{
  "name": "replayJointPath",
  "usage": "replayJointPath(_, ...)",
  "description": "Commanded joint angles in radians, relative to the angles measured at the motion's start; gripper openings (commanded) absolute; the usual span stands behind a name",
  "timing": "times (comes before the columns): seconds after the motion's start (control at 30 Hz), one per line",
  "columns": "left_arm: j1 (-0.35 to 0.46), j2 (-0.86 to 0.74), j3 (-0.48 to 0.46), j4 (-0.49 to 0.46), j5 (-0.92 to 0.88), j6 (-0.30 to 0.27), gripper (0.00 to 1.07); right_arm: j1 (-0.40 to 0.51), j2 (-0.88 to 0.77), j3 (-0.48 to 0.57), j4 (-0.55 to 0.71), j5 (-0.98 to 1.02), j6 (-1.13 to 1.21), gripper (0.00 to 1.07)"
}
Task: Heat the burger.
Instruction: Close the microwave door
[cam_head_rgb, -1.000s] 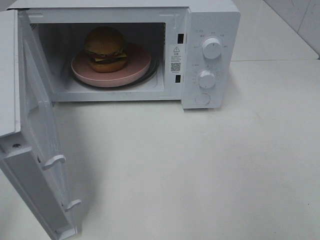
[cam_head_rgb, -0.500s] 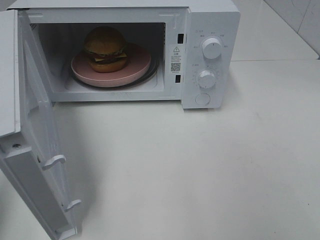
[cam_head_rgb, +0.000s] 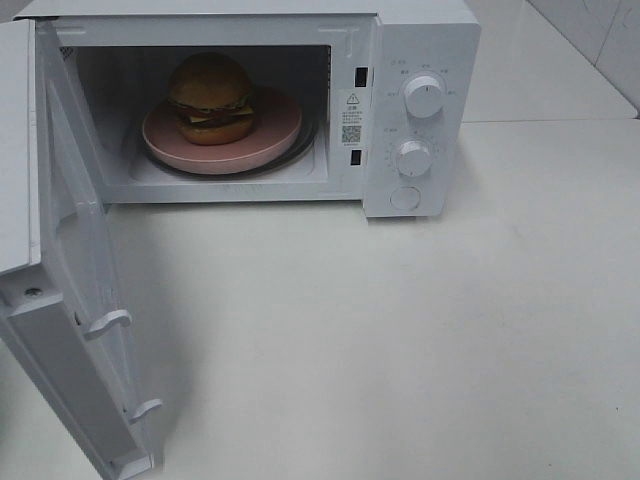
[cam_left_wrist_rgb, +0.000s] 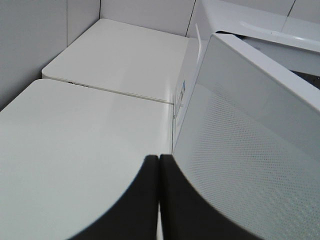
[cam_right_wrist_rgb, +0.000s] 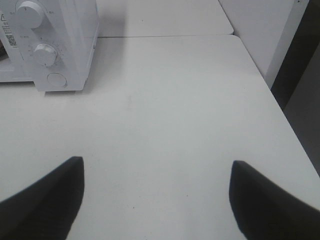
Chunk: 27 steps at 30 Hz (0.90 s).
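White table (cam_right_wrist_rgb: 175, 100) | left fingers (cam_left_wrist_rgb: 140, 205) together by door (cam_left_wrist_rgb: 260, 150) | right fingers (cam_right_wrist_rgb: 45, 200) spread

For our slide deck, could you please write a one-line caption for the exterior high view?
Burger on a pink plate inside the white microwave, its door standing wide open.

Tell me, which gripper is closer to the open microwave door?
Left. The left gripper, shut, sits right beside the door, at its mesh panel. The right gripper, open, hangs over the table, off beyond the knob side of the microwave.
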Motion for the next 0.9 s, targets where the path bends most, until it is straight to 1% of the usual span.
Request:
replayJointPath(0.03, 0.002, 0.042, 0.002, 0.097, -0.071, -0.063, 0.0, -0.005, -0.024, -0.001, 0.002, 0.001, 0.002, 0.75)
replayJointPath(0.07, 0.002, 0.062, 0.002, 0.147, -0.094, -0.09, 0.0, -0.005, -0.024, -0.001, 0.002, 0.001, 0.002, 0.75)
replayJointPath(0.1, 0.002, 0.097, 0.002, 0.236, -0.138, -0.151, 0.0, -0.005, -0.024, -0.001, 0.002, 0.001, 0.002, 0.75)
replayJointPath(0.13, 0.002, 0.097, 0.002, 0.236, -0.138, -0.151, 0.0, -0.005, -0.024, -0.001, 0.002, 0.001, 0.002, 0.75)
replayJointPath(0.17, 0.002, 0.136, 0.002, 0.322, -0.17, -0.219, 0.0, -0.005, -0.024, -0.001, 0.002, 0.001, 0.002, 0.75)
replayJointPath(0.2, 0.002, 0.155, 0.002, 0.368, -0.177, -0.258, 0.0, -0.005, -0.024, -0.001, 0.002, 0.001, 0.002, 0.75)
replayJointPath(0.23, 0.002, 0.155, 0.002, 0.368, -0.177, -0.258, 0.0, -0.005, -0.024, -0.001, 0.002, 0.001, 0.002, 0.75)
replayJointPath(0.27, 0.002, 0.191, 0.002, 0.462, -0.189, -0.33, 0.0, -0.005, -0.024, -0.001, 0.002, 0.001, 0.002, 0.75)
replayJointPath(0.3, 0.002, 0.207, 0.002, 0.499, -0.194, -0.357, 0.0, -0.005, -0.024, -0.001, 0.002, 0.001, 0.002, 0.75)
replayJointPath(0.33, 0.002, 0.207, 0.002, 0.499, -0.194, -0.357, 0.0, -0.005, -0.024, -0.001, 0.002, 0.001, 0.002, 0.75)
replayJointPath(0.37, 0.002, 0.246, 0.002, 0.575, -0.212, -0.411, 0.0, -0.005, -0.024, -0.001, 0.002, 0.001, 0.002, 0.75)
replayJointPath(0.4, 0.002, 0.262, 0.002, 0.609, -0.228, -0.435, 0.0, -0.005, -0.024, -0.001, 0.002, 0.001, 0.002, 0.75)
replayJointPath(0.43, 0.002, 0.262, 0.002, 0.609, -0.228, -0.435, 0.0, -0.005, -0.024, -0.001, 0.002, 0.001, 0.002, 0.75)
replayJointPath(0.47, 0.002, 0.303, 0.002, 0.658, -0.274, -0.461, 0.0, -0.005, -0.024, -0.001, 0.002, 0.001, 0.002, 0.75)
replayJointPath(0.5, 0.002, 0.324, 0.002, 0.675, -0.304, -0.464, 0.0, -0.005, -0.024, -0.001, 0.002, 0.001, 0.002, 0.75)
replayJointPath(0.53, 0.002, 0.324, 0.002, 0.675, -0.304, -0.464, 0.0, -0.005, -0.024, -0.001, 0.002, 0.001, 0.002, 0.75)
replayJointPath(0.57, 0.002, 0.362, 0.002, 0.697, -0.361, -0.464, 0.0, -0.005, -0.024, -0.001, 0.002, 0.001, 0.002, 0.75)
replayJointPath(0.63, 0.002, 0.383, 0.002, 0.701, -0.385, -0.464, 0.0, -0.005, -0.024, -0.001, 0.002, 0.001, 0.002, 0.75)
replayJointPath(0.7, 0.002, 0.442, 0.002, 0.712, -0.443, -0.462, 0.0, -0.005, -0.024, -0.001, 0.002, 0.001, 0.002, 0.75)
replayJointPath(0.73, 0.002, 0.442, 0.002, 0.712, -0.443, -0.462, 0.0, -0.005, -0.024, -0.001, 0.002, 0.001, 0.002, 0.75)
replayJointPath(0.77, 0.002, 0.479, -0.002, 0.733, -0.483, -0.459, 0.0, -0.005, -0.024, -0.001, 0.002, 0.001, 0.002, 0.75)
replayJointPath(0.8, 0.002, 0.479, -0.002, 0.733, -0.483, -0.459, 0.0, -0.005, -0.024, -0.001, 0.002, 0.001, 0.002, 0.75)
replayJointPath(0.83, 0.002, 0.513, -0.004, 0.765, -0.545, -0.456, 0.0, -0.005, -0.024, -0.001, 0.002, 0.001, 0.002, 0.75)
replayJointPath(0.9, 0.002, 0.531, -0.004, 0.776, -0.569, -0.454, 0.0, -0.005, -0.024, -0.001, 0.002, 0.001, 0.002, 0.75)
